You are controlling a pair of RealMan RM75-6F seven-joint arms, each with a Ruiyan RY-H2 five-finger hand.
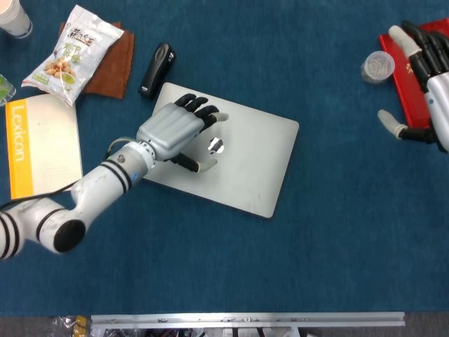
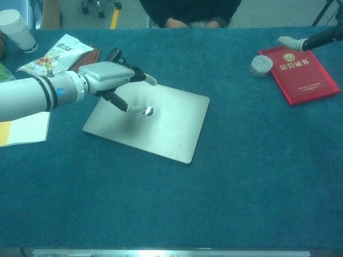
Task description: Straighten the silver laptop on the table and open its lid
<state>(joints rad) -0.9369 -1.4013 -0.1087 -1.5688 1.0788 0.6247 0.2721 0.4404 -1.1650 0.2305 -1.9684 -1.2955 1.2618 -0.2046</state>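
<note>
The silver laptop lies closed and skewed on the blue table, its lid logo partly covered. My left hand hovers over the lid's left half, fingers spread, thumb tip near the logo; it holds nothing, and whether it touches the lid I cannot tell. My right hand is at the far right, open, above the red booklet. In the chest view only the thumb and part of the right hand show at the top right.
A black stapler lies just behind the laptop's far left corner. A snack bag on a brown cloth, a yellow-edged book and a paper cup sit left. A small round tin stands beside the booklet.
</note>
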